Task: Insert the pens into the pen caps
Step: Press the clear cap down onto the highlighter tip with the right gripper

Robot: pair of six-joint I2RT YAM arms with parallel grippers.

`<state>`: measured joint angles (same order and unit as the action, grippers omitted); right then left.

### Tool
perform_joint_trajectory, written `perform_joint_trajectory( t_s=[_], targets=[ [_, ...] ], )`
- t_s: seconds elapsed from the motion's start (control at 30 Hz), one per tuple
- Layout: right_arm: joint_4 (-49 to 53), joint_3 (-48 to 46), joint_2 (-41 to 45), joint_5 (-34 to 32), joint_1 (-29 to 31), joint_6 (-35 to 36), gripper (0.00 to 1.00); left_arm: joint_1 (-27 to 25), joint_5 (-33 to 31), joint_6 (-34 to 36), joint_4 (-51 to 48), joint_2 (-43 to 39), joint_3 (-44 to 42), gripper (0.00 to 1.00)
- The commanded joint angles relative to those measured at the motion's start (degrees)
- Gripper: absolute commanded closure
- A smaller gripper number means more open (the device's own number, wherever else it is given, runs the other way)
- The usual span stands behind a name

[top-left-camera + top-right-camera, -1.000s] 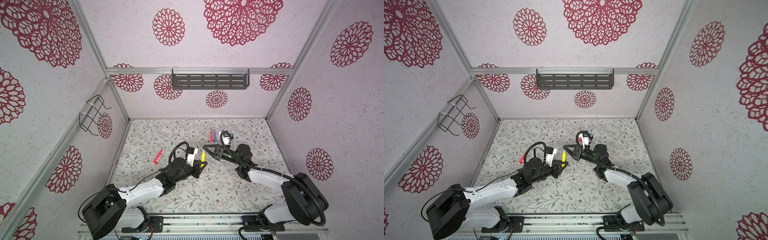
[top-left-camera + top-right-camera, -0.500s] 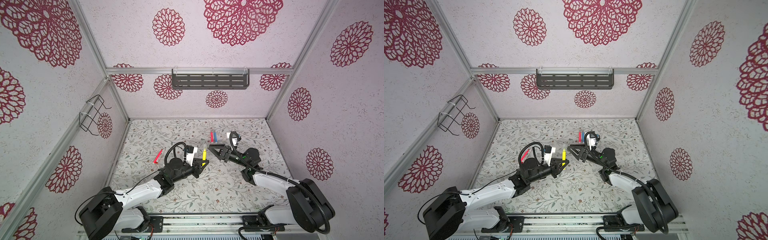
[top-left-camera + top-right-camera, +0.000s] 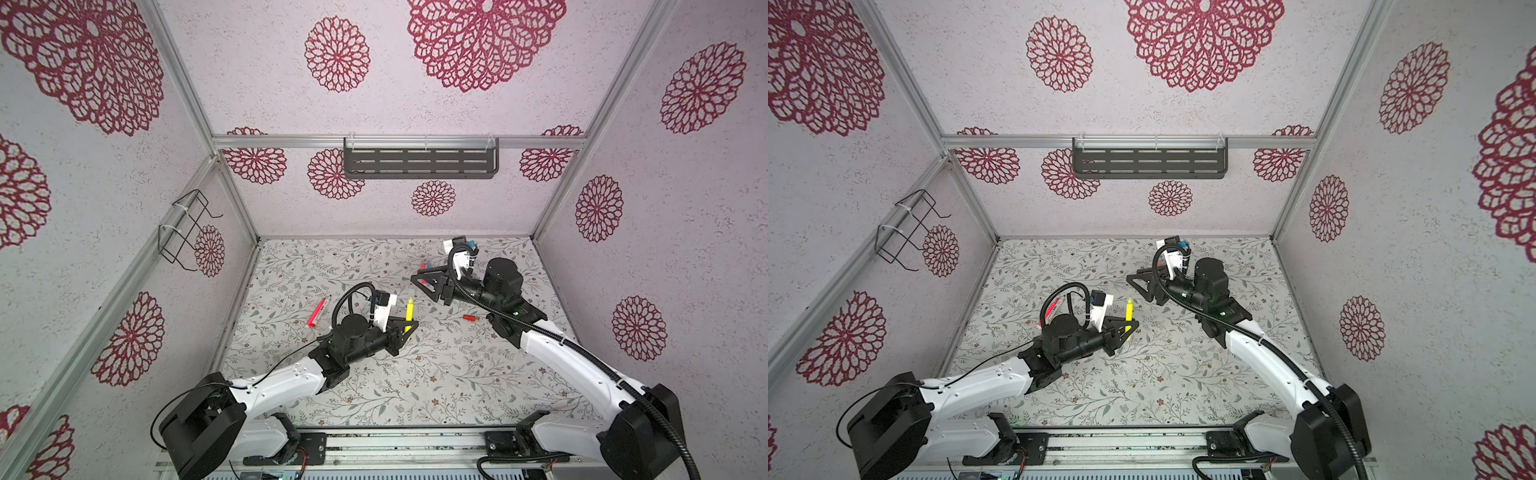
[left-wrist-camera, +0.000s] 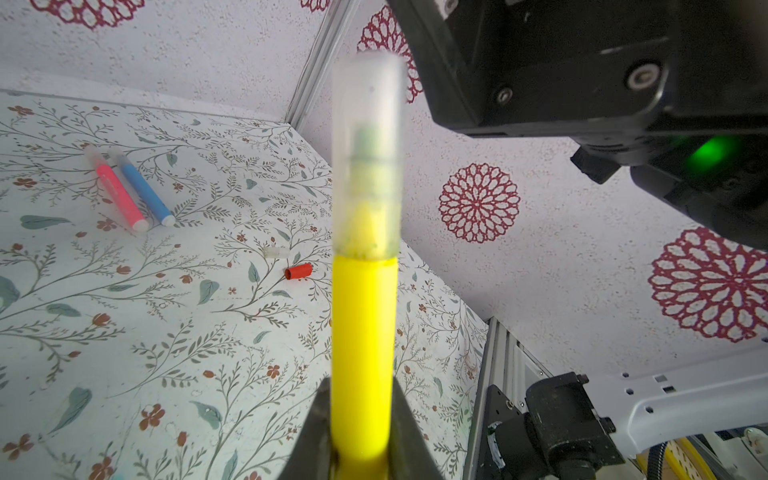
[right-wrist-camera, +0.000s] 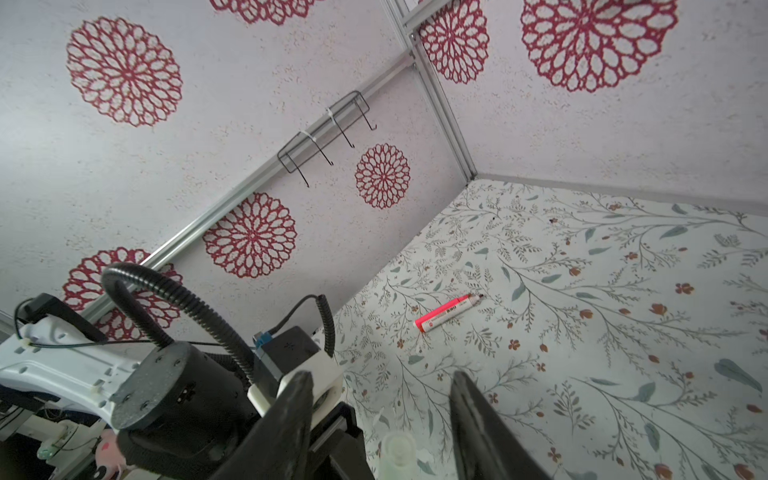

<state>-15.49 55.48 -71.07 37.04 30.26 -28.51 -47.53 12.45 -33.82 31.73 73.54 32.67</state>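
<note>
My left gripper (image 3: 405, 328) (image 3: 1127, 328) (image 4: 361, 382) is shut on the yellow pen (image 3: 409, 313) (image 4: 361, 332), held upright above the floor. A pale translucent pen cap (image 4: 368, 158) (image 5: 397, 453) sits on the pen's tip. My right gripper (image 3: 423, 286) (image 3: 1138, 288) (image 5: 380, 374) stands open and empty, apart from the pen, toward the back right. A red pen (image 3: 316, 312) (image 5: 446, 312) lies uncapped at the left. A pink pen (image 4: 118, 193) and a blue pen (image 4: 143, 191) lie side by side behind the right gripper. A red cap (image 3: 469, 318) (image 4: 299, 271) and a pale cap (image 4: 276, 252) lie loose.
The floral floor (image 3: 415, 382) is boxed in by patterned walls. A dark slotted shelf (image 3: 419, 162) hangs on the back wall and a wire rack (image 3: 187, 228) on the left wall. The right arm (image 3: 552, 345) stretches along the right side.
My right gripper has opened and drawn back from the yellow pen's tip toward the back right. The left gripper has kept the capped pen and shifted slightly.
</note>
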Motion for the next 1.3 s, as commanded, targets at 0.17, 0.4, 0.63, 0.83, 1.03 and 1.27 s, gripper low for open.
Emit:
perform_joint_trajectory(
  t_s=[0.17, 0.4, 0.63, 0.83, 1.03, 1.27],
  targets=[
    [8.5, 2.7, -1.3, -1.8, 1.9, 6.0, 0.49, -0.3, 0.3, 1.0, -0.6, 0.8, 2.1, 1.0],
    [9.0, 2.9, -2.0, -2.4, 3.3, 6.7, 0.53, -0.3, 0.3, 0.9, -0.7, 0.7, 2.0, 1.0],
    [9.3, 3.5, -2.4, -2.9, 3.9, 7.0, 0.56, -0.3, 0.1, 0.8, -0.6, 0.5, 1.6, 1.0],
    [8.8, 3.6, -2.9, -2.6, 4.2, 7.1, 0.65, -0.3, 0.1, 0.9, -0.6, 0.6, 1.5, 1.0],
    [8.9, 4.0, -2.9, -2.9, 4.3, 7.3, 0.65, -0.4, 0.0, 0.9, -0.7, 0.7, 1.5, 1.0],
    [9.0, 4.5, -3.0, -3.6, 4.3, 7.4, 0.64, -0.4, 0.0, 0.9, -0.7, 0.7, 1.6, 1.0]
  ],
)
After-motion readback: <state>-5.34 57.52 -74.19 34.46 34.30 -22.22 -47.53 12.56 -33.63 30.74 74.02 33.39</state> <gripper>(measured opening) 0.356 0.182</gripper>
